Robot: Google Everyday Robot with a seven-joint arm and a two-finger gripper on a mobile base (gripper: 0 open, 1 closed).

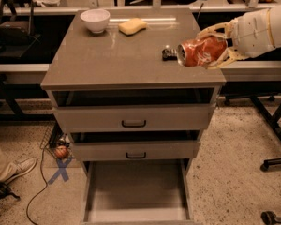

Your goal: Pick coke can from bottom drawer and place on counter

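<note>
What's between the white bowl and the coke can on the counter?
Camera view: a yellow sponge, then a small dark object beside the coke can, which the gripper holds over the counter, right side.

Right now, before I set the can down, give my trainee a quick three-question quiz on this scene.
1. True or false: the tool holds the can sideways over the counter's right side.
2. Fill in: in the picture, the bowl sits ___ of the sponge.
3. Which is nearest the can? A bowl, B sponge, C small dark object.
Key: 1 true; 2 left; 3 C.
</note>
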